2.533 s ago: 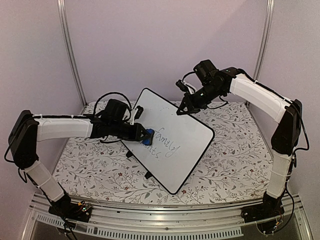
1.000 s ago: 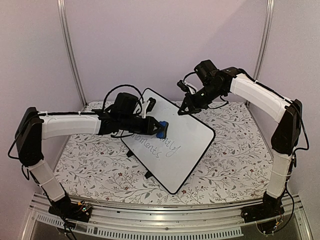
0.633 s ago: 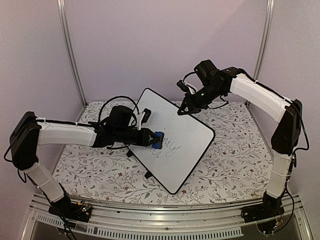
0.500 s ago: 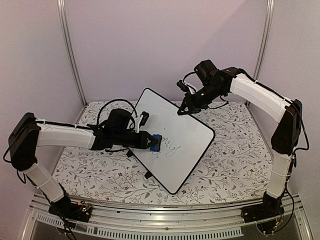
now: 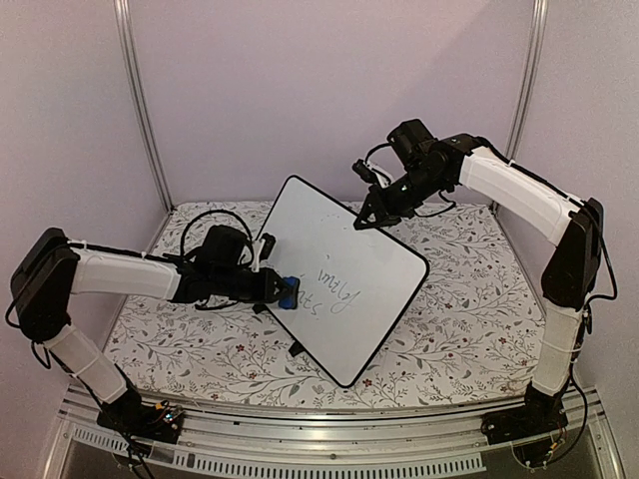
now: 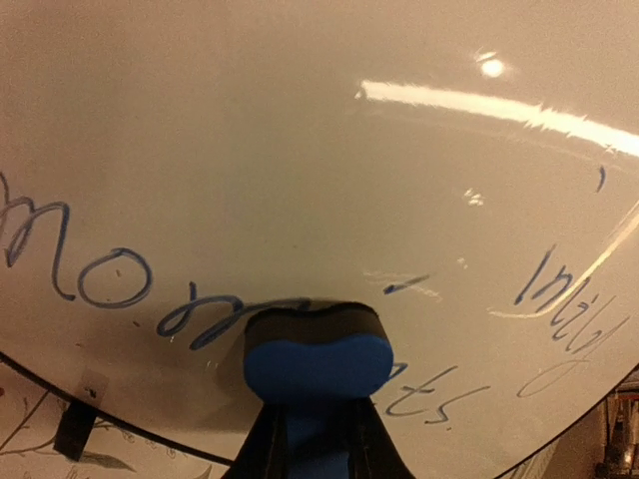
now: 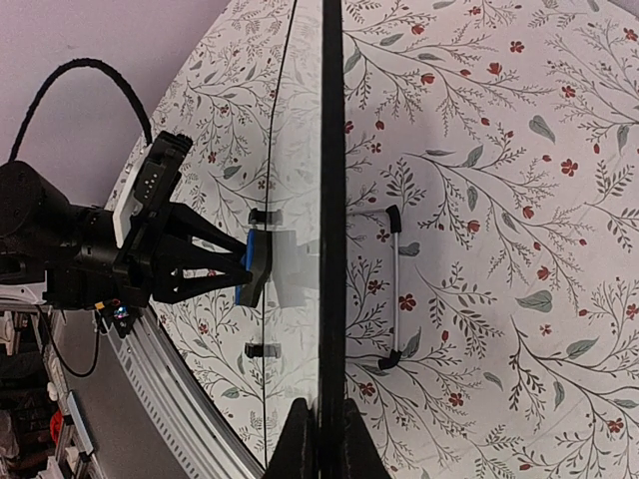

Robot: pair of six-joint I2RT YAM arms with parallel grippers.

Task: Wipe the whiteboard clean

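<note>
The whiteboard (image 5: 344, 249) stands tilted on the flowered table, with grey handwriting (image 5: 334, 289) across its lower half. My left gripper (image 5: 278, 289) is shut on a blue eraser (image 5: 289, 291) and presses it against the board near the lower left edge. In the left wrist view the eraser (image 6: 318, 361) sits on the word "moments" (image 6: 110, 284), and more letters (image 6: 564, 309) show at the right. My right gripper (image 5: 367, 218) is shut on the board's upper black rim (image 7: 332, 200), seen edge-on between its fingertips (image 7: 300, 439).
Small black feet (image 5: 297, 349) and a wire stand (image 7: 396, 289) prop the board on the floral cloth (image 5: 459, 309). Aluminium posts (image 5: 140, 110) rise at the back corners. A metal rail (image 5: 329, 424) runs along the near edge.
My left gripper has dragged the eraser from the board's middle down and left toward its lower left edge, wiping away part of the writing. The right arm and the board have stayed still.
</note>
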